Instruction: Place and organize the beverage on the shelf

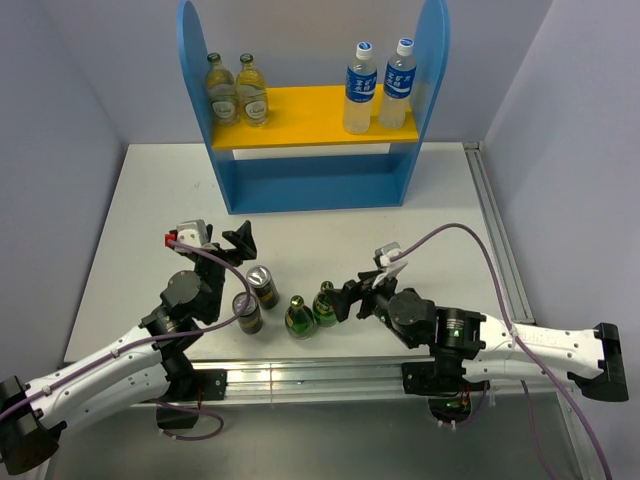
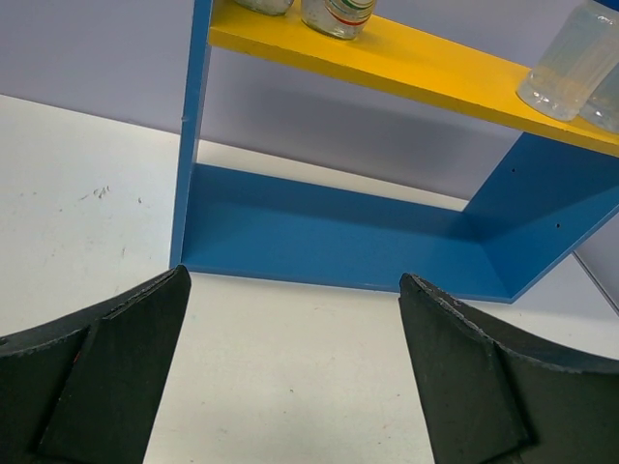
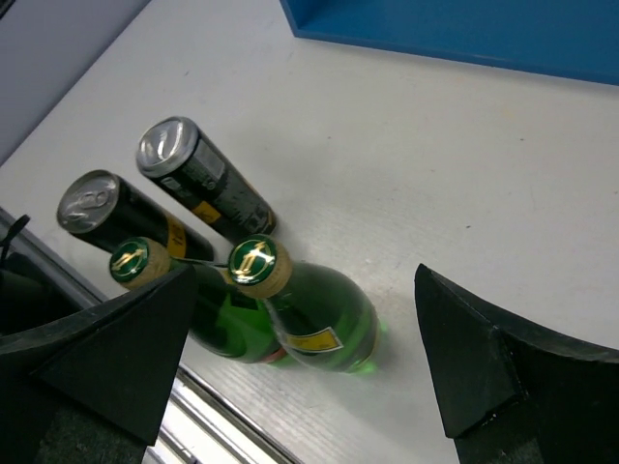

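The shelf [image 1: 310, 118] stands at the back, blue side panels and a yellow-orange upper board. On that board are two clear glass bottles [image 1: 236, 90] at the left and two water bottles [image 1: 380, 85] at the right. Two green bottles [image 1: 311, 309] and two dark cans [image 1: 255, 298] stand near the table's front edge. My right gripper [image 3: 300, 362] is open, its jaws just to the right of the nearer green bottle [image 3: 314, 309], not touching. My left gripper [image 2: 290, 377] is open and empty, facing the shelf's lower level [image 2: 338, 237].
A metal rail [image 1: 300, 375] runs along the table's near edge. Grey walls close in on the left, back and right. The shelf's lower level [image 1: 310, 185] holds nothing.
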{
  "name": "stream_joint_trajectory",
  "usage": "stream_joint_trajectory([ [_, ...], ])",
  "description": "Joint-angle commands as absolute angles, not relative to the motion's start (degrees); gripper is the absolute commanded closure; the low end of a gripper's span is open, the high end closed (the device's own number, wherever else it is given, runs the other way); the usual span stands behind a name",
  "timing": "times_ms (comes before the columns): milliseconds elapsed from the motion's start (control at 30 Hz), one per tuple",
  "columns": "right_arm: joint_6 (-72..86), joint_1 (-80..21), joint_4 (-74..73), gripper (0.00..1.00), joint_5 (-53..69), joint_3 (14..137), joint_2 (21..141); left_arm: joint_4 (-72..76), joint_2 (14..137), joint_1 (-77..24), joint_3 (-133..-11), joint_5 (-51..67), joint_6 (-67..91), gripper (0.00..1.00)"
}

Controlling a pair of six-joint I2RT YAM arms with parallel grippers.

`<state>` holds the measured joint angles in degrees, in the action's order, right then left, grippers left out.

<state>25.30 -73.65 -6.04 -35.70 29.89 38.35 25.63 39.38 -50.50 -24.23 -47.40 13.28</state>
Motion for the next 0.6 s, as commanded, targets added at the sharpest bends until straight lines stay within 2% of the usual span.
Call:
stream_joint_trajectory([
  [0,28.65,-76.81,-2.82,0.0,-41.39,30.67,39.98,27.77,39.55,-50.71,-24.87,-47.2,13.54,0.04],
  [300,29.27,-78.31,2.71,0.02,-46.13,29.18,47.02,27.86,39.38,-50.71,-24.79,-47.11,13.54,0.04],
  [433,27.07,-78.22,8.78,0.14,-50.53,27.69,50.7,27.86,39.02,-50.71,-24.79,-46.85,13.54,0.04],
  [567,26.1,-78.05,11.6,0.21,-52.91,29.44,57.46,27.69,39.2,-50.71,-24.79,-47.02,13.54,0.04],
])
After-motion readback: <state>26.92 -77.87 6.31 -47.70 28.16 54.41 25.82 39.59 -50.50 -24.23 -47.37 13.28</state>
